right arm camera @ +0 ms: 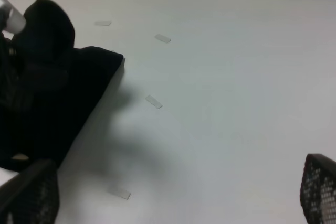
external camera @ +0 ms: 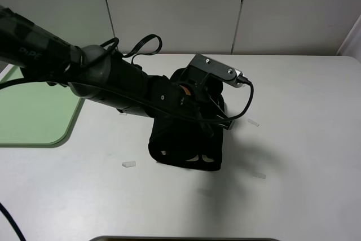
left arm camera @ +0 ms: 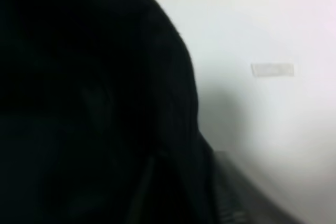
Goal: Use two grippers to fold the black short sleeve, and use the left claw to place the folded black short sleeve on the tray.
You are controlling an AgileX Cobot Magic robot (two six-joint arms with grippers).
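The black short sleeve lies folded into a compact bundle near the middle of the white table. The left claw, with its orange ring and silver plate, reaches across from the left and presses down into the bundle's far end. One of its fingertips shows at the shirt's right edge. Black cloth fills most of the left wrist view, and a blurred grey finger shows at the bottom. In the right wrist view, the right gripper stands open and empty over bare table beside the shirt. The light green tray sits at the far left.
Small clear tape strips lie scattered on the table around the shirt. A black cable loops from the left arm's wrist. A white panelled wall closes off the back of the table.
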